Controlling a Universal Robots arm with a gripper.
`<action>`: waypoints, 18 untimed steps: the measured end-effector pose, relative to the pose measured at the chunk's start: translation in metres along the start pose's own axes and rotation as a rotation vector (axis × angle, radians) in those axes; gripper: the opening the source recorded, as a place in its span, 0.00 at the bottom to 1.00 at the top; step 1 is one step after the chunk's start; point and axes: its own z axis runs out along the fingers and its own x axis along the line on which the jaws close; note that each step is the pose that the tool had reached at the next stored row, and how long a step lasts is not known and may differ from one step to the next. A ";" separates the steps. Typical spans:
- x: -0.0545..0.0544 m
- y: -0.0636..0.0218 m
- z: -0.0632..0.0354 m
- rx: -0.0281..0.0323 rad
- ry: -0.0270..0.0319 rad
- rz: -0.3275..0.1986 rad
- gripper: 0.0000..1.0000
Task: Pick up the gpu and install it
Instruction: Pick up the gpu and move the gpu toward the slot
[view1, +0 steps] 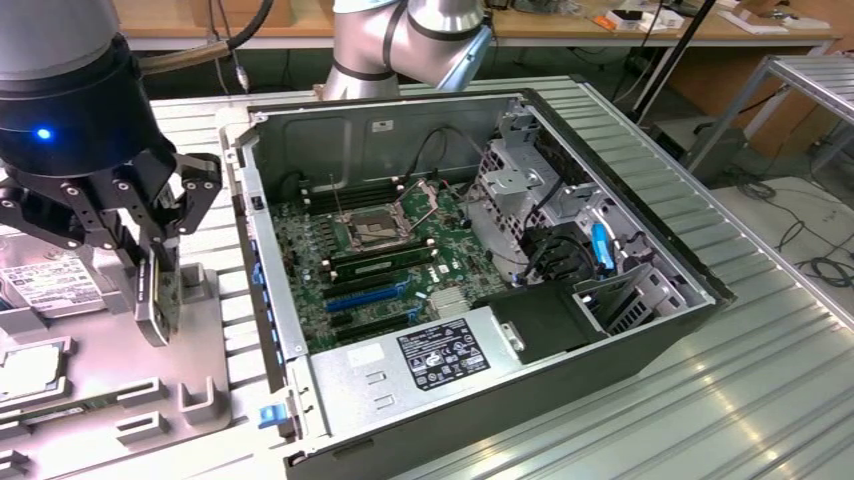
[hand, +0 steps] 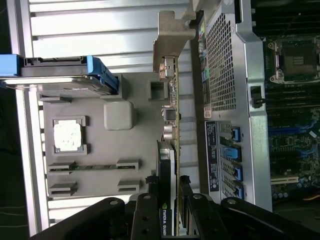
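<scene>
Black fingers of the gripper (view1: 150, 242) are closed partway on the gpu (view1: 158, 300), which is clamped by its flat faces and held just outside the open computer case (view1: 601, 390), at the exterior view's left. In that view the card is seen hanging edge-on, long axis roughly upright, over the grey parts tray (view1: 94, 420); contact with the tray cannot be told. In the wrist view the gpu (hand: 172, 125) is seen running lengthwise away from the gripper (hand: 169, 200), its silvery bracket (hand: 170, 35) at the far end. The case's motherboard (view1: 387, 240) is laid open to the exterior view.
</scene>
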 end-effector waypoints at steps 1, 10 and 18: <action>0.000 0.0000 -0.0015 -0.0001 -0.0001 0.000 0.27; -0.001 0.0005 -0.0149 -0.0002 -0.0001 0.000 0.27; -0.001 0.0010 -0.0287 -0.0005 0.0000 0.000 0.27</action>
